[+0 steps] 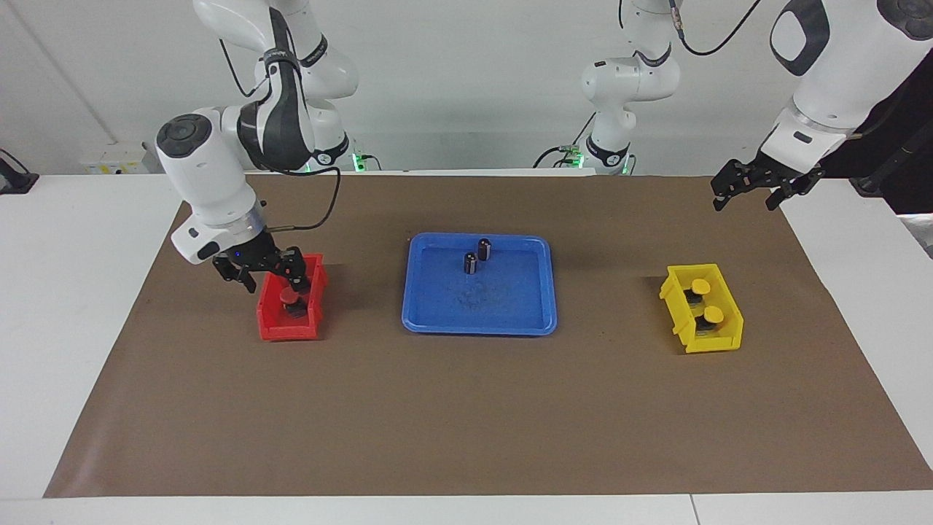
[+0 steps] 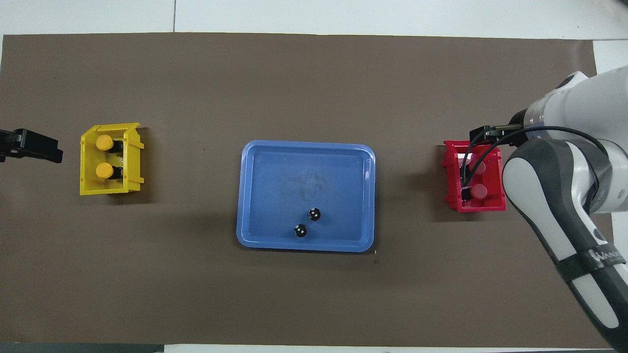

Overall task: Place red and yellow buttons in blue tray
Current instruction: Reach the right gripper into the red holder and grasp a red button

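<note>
Two red buttons (image 2: 477,167) (image 2: 479,191) sit in the small red bin (image 1: 288,332). In the facing view only the one farther from the robots (image 1: 289,297) shows; my right gripper hides the other. My right gripper (image 1: 277,286) is open and still well above the bin's end farther from the robots. It also shows in the overhead view (image 2: 485,135). Two yellow buttons (image 1: 700,286) (image 1: 713,315) sit in the small yellow bin (image 1: 685,332). The blue tray (image 1: 477,328) lies mid-table. My left gripper (image 1: 747,195) waits open, raised over the mat's edge.
Two small dark capless cylinders (image 1: 471,262) (image 1: 485,249) stand in the blue tray, in its part nearer the robots. A brown mat (image 1: 466,408) covers the table. The right arm's cable (image 2: 466,166) hangs over the red bin.
</note>
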`<move>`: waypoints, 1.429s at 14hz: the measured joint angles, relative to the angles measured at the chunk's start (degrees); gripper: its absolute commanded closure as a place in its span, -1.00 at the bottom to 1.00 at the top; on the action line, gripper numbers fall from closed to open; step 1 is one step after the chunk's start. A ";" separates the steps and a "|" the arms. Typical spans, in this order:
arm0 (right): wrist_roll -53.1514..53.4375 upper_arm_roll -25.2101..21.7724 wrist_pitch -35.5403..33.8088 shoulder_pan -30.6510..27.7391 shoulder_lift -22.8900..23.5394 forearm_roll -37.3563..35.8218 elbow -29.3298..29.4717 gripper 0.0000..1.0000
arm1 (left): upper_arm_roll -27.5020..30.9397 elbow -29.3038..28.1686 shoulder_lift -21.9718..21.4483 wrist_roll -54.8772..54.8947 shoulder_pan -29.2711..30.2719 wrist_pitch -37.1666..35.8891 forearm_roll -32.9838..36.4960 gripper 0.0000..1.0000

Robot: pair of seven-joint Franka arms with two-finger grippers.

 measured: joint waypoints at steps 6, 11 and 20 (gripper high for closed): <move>0.00 0.00 7.56 -0.09 -0.24 0.01 -8.04 -0.41 | 0.00 -0.02 -0.80 0.00 0.00 -0.64 0.00 -1.00; 0.00 -0.08 8.13 -0.39 -0.42 0.01 -9.79 -0.34 | 0.00 -0.02 -0.82 0.00 0.00 -0.64 0.00 -1.00; -0.70 -0.10 12.00 -0.81 -0.42 0.01 -13.43 0.18 | 0.01 -0.02 -0.84 0.00 0.00 -0.56 0.00 -1.00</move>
